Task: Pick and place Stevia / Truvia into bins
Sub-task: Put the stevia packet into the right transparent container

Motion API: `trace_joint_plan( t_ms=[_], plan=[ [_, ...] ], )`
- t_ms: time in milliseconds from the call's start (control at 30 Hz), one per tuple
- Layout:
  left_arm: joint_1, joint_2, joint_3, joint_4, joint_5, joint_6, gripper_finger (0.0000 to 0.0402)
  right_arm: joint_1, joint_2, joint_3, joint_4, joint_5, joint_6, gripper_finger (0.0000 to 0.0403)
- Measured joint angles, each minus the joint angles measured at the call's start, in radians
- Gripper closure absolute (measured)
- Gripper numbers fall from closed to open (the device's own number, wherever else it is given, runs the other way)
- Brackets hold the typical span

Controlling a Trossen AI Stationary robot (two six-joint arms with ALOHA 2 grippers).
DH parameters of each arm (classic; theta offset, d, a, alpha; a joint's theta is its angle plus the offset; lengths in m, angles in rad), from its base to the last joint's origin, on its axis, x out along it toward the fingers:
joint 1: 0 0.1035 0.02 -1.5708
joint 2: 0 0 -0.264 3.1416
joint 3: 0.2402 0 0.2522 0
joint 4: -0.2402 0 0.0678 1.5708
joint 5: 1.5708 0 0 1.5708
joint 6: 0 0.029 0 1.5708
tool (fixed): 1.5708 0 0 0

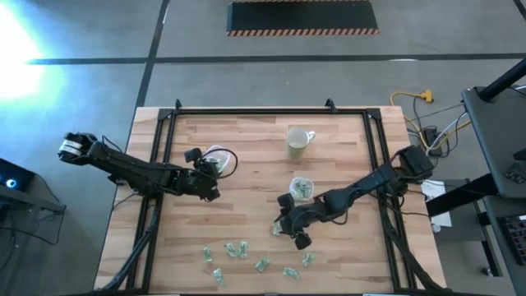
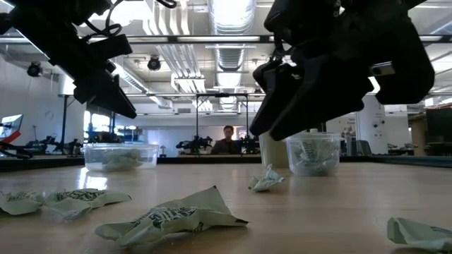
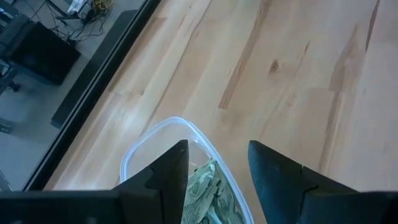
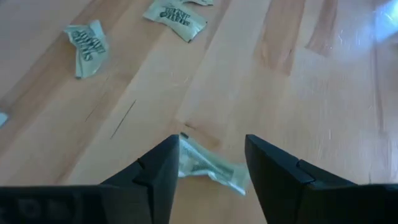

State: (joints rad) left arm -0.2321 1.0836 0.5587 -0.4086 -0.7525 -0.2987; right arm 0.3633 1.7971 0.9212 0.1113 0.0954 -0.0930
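Packets (image 1: 239, 249) lie low in the high view; the right gripper (image 4: 211, 163) spreads over one (image 4: 208, 165); the left gripper (image 3: 217, 163) spreads above a bin (image 3: 140, 152).

A robotics lab or industrial workshop is indicated. A pale butcher-block wooden table (image 1: 246, 164) in a black metal frame (image 1: 255, 110) is set on a grey concrete floor (image 1: 271, 74) marked with a black mat edged in orange-and-black hazard stripes (image 1: 302, 18). Exposed silver ceiling ducts (image 2: 233, 42) and strip lighting are seen overhead. A seated person (image 2: 227, 140) and further dark equipment stands (image 2: 67, 120) are visible beyond the table.
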Motion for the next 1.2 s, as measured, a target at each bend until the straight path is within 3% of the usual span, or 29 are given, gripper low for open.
trace_joint_plan(
  t_ms=[333, 1200],
  plan=[
    [0.0, 0.0, 0.0, 0.002, 0.009, 0.0, 0.0251, -0.035, 0.039, 0.002, -0.005, -0.04, 0.046, 0.0204],
    [0.001, 0.0, -0.001, 0.002, 0.014, 0.0, 0.0251, -0.037, 0.079, 0.004, -0.027, -0.07, 0.091, 0.0214]
  ],
)
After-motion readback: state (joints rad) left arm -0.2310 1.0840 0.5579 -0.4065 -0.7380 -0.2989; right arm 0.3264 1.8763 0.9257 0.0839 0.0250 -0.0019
